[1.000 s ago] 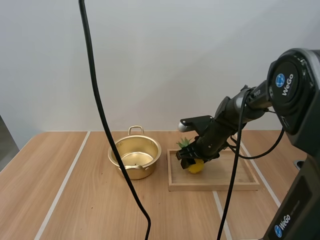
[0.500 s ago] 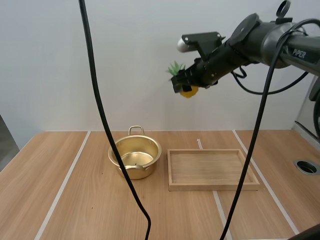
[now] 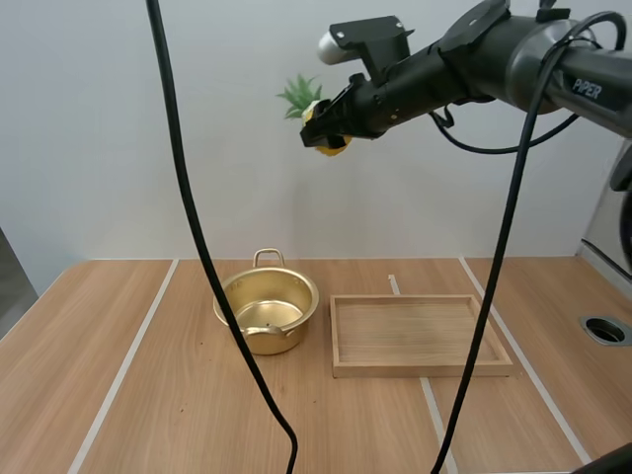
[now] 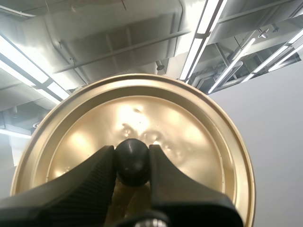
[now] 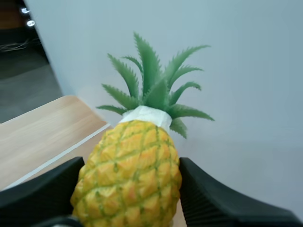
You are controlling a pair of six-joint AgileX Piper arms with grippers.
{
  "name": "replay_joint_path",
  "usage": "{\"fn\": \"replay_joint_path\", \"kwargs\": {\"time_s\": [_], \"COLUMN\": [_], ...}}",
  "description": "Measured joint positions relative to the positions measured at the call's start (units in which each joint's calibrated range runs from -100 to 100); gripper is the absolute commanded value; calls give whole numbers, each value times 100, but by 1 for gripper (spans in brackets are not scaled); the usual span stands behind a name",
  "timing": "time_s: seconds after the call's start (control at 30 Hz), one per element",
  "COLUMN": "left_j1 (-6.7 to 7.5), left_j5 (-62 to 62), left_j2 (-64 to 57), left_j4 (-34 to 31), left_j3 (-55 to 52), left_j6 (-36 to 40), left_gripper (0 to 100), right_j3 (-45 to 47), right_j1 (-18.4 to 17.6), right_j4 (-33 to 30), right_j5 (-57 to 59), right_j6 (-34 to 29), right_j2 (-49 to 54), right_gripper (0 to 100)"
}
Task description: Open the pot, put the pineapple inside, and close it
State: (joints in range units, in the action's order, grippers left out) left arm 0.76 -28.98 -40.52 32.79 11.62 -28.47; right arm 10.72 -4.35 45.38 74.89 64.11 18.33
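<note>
- My left gripper is clamped on the black knob of the golden lid; its 2 ribbed fingers pinch the knob from either side; the lid's round, knobbed face is turned toward my wrist.
- My right gripper is closed on the pineapple; 1 black finger presses each flank of the yellow, cross-hatched body; the green crown stands clear beyond the fingertips, with a white band where the leaves meet the fruit.
- In the high view, the wooden table spreads out below me, crossed by pale lines that run from front to back.
- The wooden tray lies flat on the table, right of centre.
- The pot stands upright just beside the tray's left edge, with a narrow gap between the 2; it is golden and open at the top, with 1 loop handle on its near side and 1 on its far side.
- My right arm reaches in from the right, high above the table; at its end the gripper holds the pineapple aloft against the pale wall, well clear of both pot and tray; the crown points up and to the left.
- I cannot tell whether the fruit hangs straight over the pot.
</note>
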Motion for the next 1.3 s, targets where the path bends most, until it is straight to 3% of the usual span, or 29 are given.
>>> {"fn": "replay_joint_path", "kwargs": {"time_s": [0.17,0.23,0.3,0.5,0.87,1.0,1.3], "left_j1": [0,0,-9,-171,-189,-189,-189], "left_j5": [12,41,104,143,248,248,248], "left_j2": [-26,-40,-40,-53,-53,-53,-53], "left_j4": [-20,-112,-173,-221,-243,-254,-254], "left_j3": [0,0,0,0,0,0,0], "left_j6": [0,0,0,0,0,0,0], "left_gripper": [0,0,0,0,0,0,0], "right_j3": [0,0,0,0,0,0,12], "right_j1": [-275,-567,-628,-628,-628,-628,-628], "right_j4": [-122,-485,-649,-848,-1570,-1595,-1034], "right_j5": [435,867,1128,1817,2113,2150,1668], "right_j6": [58,81,81,108,211,219,219], "right_j2": [-236,-675,-983,-1708,-2446,-2688,-3027], "right_gripper": [0,0,0,0,0,0,0]}}
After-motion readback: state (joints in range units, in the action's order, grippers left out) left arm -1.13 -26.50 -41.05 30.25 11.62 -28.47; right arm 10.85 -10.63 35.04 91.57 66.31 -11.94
